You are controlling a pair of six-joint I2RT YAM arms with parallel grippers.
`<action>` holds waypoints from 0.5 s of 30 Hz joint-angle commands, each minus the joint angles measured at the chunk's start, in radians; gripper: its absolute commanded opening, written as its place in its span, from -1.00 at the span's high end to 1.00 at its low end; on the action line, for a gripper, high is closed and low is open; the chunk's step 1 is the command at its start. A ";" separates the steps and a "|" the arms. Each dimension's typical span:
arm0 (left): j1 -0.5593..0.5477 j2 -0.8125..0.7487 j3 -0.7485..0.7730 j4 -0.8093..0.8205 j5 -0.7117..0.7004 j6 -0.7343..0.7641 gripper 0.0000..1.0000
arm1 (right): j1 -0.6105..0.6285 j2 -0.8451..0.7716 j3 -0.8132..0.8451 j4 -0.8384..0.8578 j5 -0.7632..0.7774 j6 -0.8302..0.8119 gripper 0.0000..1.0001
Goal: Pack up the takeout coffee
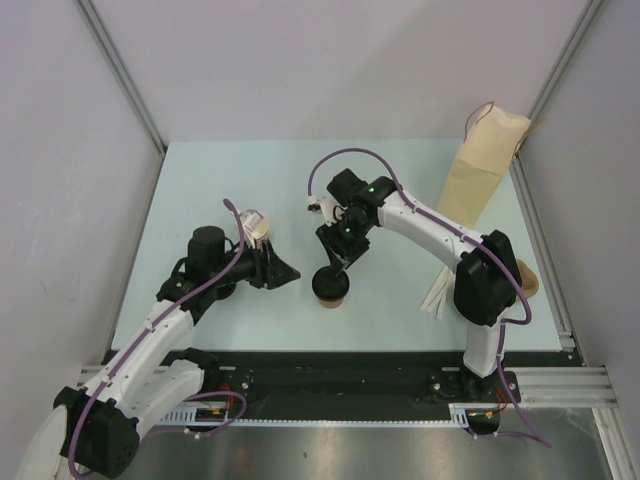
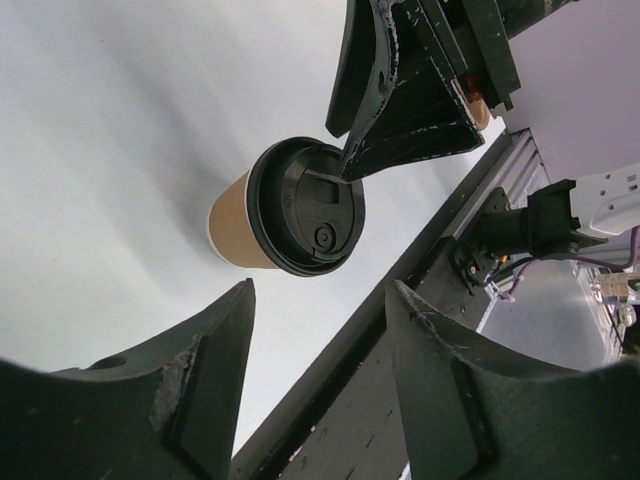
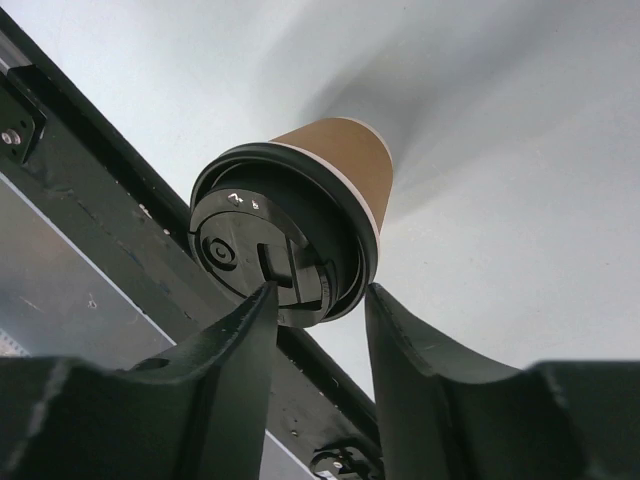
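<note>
The right gripper (image 3: 320, 290) hangs over the takeout coffee cup (image 3: 340, 170). Its jaws are parted, but the gap is narrower than the black lid (image 3: 270, 235), and it holds nothing. In the right wrist view its fingertips (image 3: 250, 315) frame the lower edge of the lid. In the left wrist view one tip sits at the lid's upper right rim, though I cannot tell whether it actually touches the plastic.

The cup stands upright on the table (image 1: 200, 180), just below the middle of the overhead frame and close to the black rail along the bottom.

At this gap the jaws would land on top of the lid rather than close around the cup. I would open them wider and centre them over the lid. Then they should come down past its rim so the pads bear on the paper wall beneath. The squeeze wants to be light, because kraft paper is likely to buckle, and a pinch on the lid alone could pop it off.

The left gripper (image 1: 278, 270) lies just left of the cup, pointed at it, spread wide and empty. It should give way before the lift.

The paper bag (image 1: 485, 165) stands tall at the upper right, well apart from the cup. The carry therefore needs height to clear its mouth, with the cup kept level.
</note>
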 commanded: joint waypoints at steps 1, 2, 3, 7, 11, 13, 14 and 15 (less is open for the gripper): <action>-0.005 0.006 0.027 0.012 0.047 0.003 -0.28 | -0.009 -0.047 0.076 -0.030 -0.012 -0.019 0.06; -0.005 0.009 0.033 0.007 0.075 0.020 -0.42 | -0.012 -0.063 0.084 -0.036 -0.018 -0.025 -0.02; -0.005 0.010 0.040 0.001 0.103 0.032 -0.46 | -0.017 -0.073 0.089 -0.042 -0.025 -0.037 -0.18; -0.007 0.039 0.091 -0.007 0.198 0.064 -0.48 | -0.081 -0.177 0.006 0.008 -0.078 -0.053 -0.43; -0.013 0.119 0.107 0.059 0.260 0.011 -0.13 | -0.172 -0.286 -0.116 0.111 -0.298 -0.002 -0.46; -0.028 0.165 0.099 0.120 0.293 -0.054 0.17 | -0.204 -0.336 -0.187 0.206 -0.398 0.073 -0.34; -0.054 0.182 0.100 0.160 0.304 -0.065 0.27 | -0.225 -0.350 -0.253 0.245 -0.441 0.108 -0.27; -0.068 0.221 0.114 0.173 0.321 -0.072 0.38 | -0.232 -0.365 -0.276 0.311 -0.507 0.134 -0.12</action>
